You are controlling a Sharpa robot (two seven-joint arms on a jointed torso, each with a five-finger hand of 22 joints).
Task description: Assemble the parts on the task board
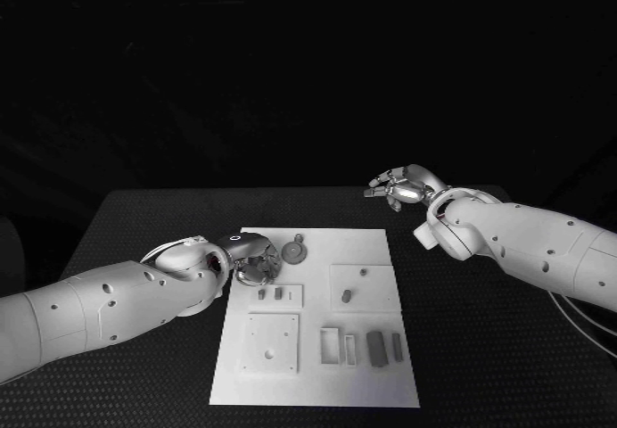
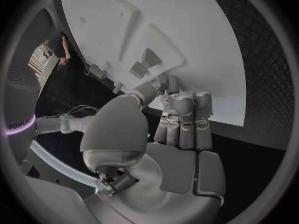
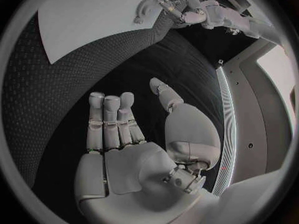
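White is the task board (image 1: 373, 374), and it lies flat in the middle of my black desk (image 1: 489, 357). Small grey parts (image 1: 374, 348) sit on it, some near the front edge. My left hand (image 1: 253, 260) hangs at the board's left edge, fingers (image 2: 182, 119) pressed together and curled, but I cannot tell if they hold anything. My right hand (image 1: 404, 188) floats past the board's far right corner, fingers (image 3: 112, 119) spread, holding nothing.
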